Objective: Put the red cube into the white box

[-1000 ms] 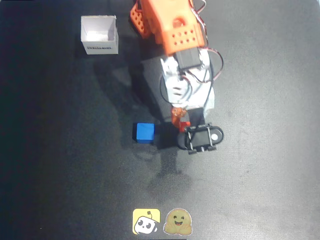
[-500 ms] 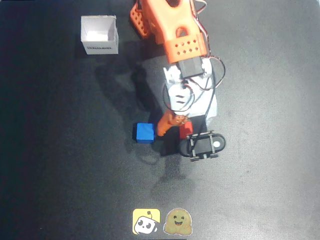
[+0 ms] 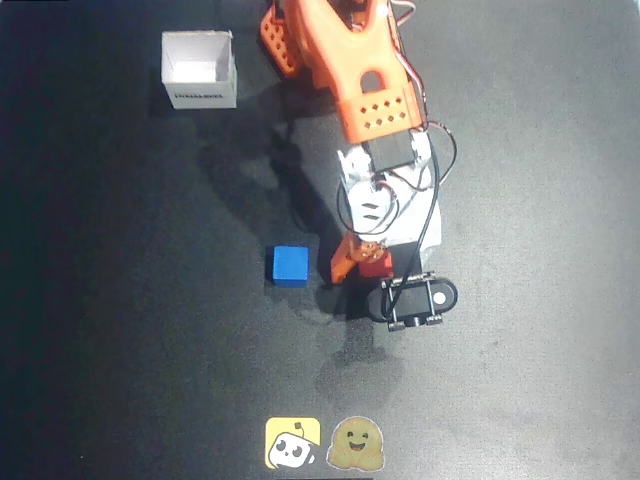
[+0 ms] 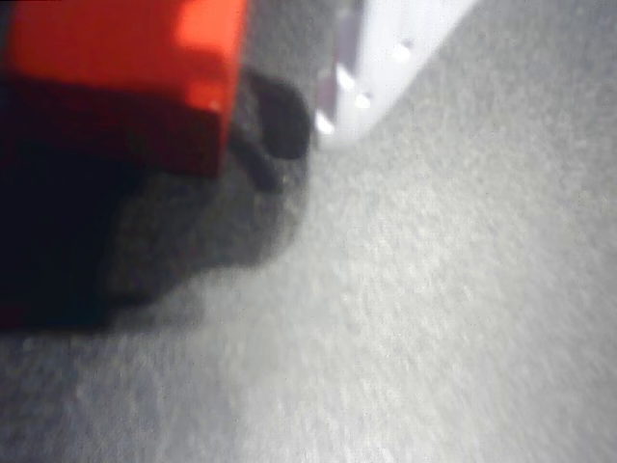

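1. Black counter (image 3: pixel 120 330) stretches bare around the lower left and right of the overhead frame; two stickers (image 3: pixel 322 443) lie at the bottom edge.
2. My white box (image 3: pixel 199 69) stands upper left, well apart from everything, mouth open upward.
3. My red cube (image 3: pixel 375 262) sits centre frame, right at my end effector (image 3: pixel 358 262), with the orange finger (image 3: pixel 342 262) just on its left side. The blue cube (image 3: pixel 289 265) lies near, further left.
4. From the wrist, the red cube (image 4: pixel 116 87) looms in the upper left, blurred.
5. I cannot tell whether my end effector is actually clamped on the cube.
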Robot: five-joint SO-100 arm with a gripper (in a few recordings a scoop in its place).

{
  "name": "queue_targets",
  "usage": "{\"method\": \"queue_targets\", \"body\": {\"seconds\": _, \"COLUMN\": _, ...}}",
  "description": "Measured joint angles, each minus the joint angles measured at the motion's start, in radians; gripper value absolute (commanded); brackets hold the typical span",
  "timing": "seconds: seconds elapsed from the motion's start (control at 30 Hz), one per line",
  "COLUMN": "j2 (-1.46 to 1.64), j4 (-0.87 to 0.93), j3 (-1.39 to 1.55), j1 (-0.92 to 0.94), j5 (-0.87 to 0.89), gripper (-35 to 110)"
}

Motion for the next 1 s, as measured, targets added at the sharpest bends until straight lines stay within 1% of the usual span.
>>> {"method": "queue_targets", "body": {"seconds": 0.1, "j2": -0.012, "j4": -0.017, "j3": 0.009, "j1": 0.0, "j5": 0.0, "gripper": 14}}
{"method": "queue_targets", "body": {"seconds": 0.17, "j2": -0.023, "j4": -0.02, "j3": 0.011, "j1": 0.0, "j5": 0.0, "gripper": 1}}
{"method": "queue_targets", "body": {"seconds": 0.43, "j2": -0.026, "j4": -0.032, "j3": 0.018, "j1": 0.005, "j5": 0.0, "gripper": 0}}
{"method": "queue_targets", "body": {"seconds": 0.5, "j2": -0.025, "j4": -0.006, "j3": 0.018, "j1": 0.02, "j5": 0.009, "gripper": 0}}
{"method": "queue_targets", "body": {"seconds": 0.63, "j2": 0.04, "j4": 0.146, "j3": -0.003, "j1": 0.058, "j5": 0.063, "gripper": 0}}
{"method": "queue_targets", "body": {"seconds": 0.77, "j2": 0.21, "j4": 0.345, "j3": -0.029, "j1": 0.138, "j5": 0.124, "gripper": 0}}
{"method": "queue_targets", "body": {"seconds": 0.9, "j2": 0.405, "j4": 0.548, "j3": -0.038, "j1": 0.264, "j5": 0.176, "gripper": 0}}
{"method": "queue_targets", "body": {"seconds": 1.0, "j2": 0.554, "j4": 0.683, "j3": -0.04, "j1": 0.403, "j5": 0.183, "gripper": 0}}
